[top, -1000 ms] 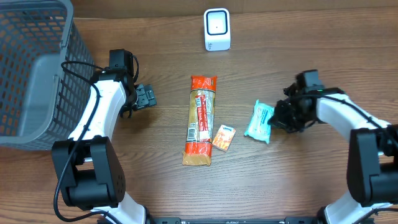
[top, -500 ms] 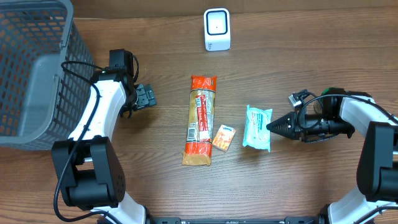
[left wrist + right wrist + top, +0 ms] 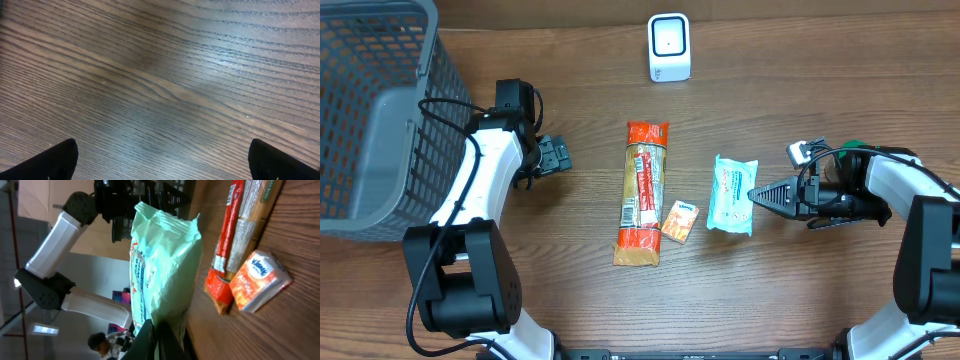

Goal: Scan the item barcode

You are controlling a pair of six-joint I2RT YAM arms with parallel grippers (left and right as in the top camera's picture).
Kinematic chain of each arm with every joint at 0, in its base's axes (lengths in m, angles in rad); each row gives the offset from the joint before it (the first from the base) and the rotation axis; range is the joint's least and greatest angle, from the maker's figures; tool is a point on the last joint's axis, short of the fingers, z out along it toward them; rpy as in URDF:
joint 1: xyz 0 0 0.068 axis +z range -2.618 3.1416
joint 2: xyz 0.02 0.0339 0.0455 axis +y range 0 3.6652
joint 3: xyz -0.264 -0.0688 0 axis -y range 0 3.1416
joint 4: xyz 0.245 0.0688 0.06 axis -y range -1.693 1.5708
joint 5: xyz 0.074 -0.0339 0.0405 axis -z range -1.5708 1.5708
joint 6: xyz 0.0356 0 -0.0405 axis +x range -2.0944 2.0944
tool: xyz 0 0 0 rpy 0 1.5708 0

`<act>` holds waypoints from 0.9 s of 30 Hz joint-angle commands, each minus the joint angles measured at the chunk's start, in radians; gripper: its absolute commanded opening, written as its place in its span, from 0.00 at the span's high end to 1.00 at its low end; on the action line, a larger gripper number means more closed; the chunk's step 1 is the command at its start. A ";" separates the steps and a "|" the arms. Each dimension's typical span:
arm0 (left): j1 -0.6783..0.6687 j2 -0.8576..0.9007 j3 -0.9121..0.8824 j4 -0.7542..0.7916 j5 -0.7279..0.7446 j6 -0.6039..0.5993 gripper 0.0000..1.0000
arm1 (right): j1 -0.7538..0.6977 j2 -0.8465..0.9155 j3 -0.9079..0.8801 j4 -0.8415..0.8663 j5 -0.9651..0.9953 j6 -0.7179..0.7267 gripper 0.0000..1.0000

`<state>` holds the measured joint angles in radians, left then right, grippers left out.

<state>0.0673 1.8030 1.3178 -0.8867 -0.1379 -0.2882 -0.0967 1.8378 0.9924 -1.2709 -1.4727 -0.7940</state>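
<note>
Overhead view: the right gripper point(image 3: 757, 195) lies low over the table point(image 3: 800, 90), its jaws closed on the right edge of the mint-green packet point(image 3: 732, 195). The right wrist view confirms the grip: the packet's edge is pinched between the two dark fingers point(image 3: 161, 339) and its printed face rises from them. No barcode can be made out on the visible face.

The packet sits right of the small orange tissue pack point(image 3: 680, 221) and the long red-and-orange packet point(image 3: 643, 195), near them but not touching. It is lifted clear of the table.

The white scanner point(image 3: 669, 47) stands at the far side of the table, well apart from the held packet.

The left gripper point(image 3: 558, 155) is idle beside the grey basket point(image 3: 370, 110), jaws wide apart and holding nothing — its wrist view shows only bare wood between the fingertips point(image 3: 55, 160).

Status, as a judgement:
- Done: item selected, gripped and lifted.
- Left: carry the packet to the scanner and turn it so the barcode faces the scanner window — only the turning is begun.
- The other two items lie untouched on the table.
</note>
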 commanded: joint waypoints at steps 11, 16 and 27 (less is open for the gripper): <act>0.005 -0.004 -0.001 0.001 0.008 0.004 0.00 | 0.000 -0.026 -0.002 0.206 0.223 0.230 0.96; 0.005 -0.004 -0.001 0.001 0.008 0.004 0.00 | 0.018 -0.026 -0.002 0.502 0.562 0.696 0.96; 0.005 -0.004 -0.001 0.001 0.008 0.004 0.00 | 0.052 -0.090 0.038 0.418 0.867 0.779 0.96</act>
<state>0.0673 1.8030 1.3178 -0.8867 -0.1379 -0.2882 -0.0505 1.8252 0.9936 -0.8318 -0.7372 -0.0631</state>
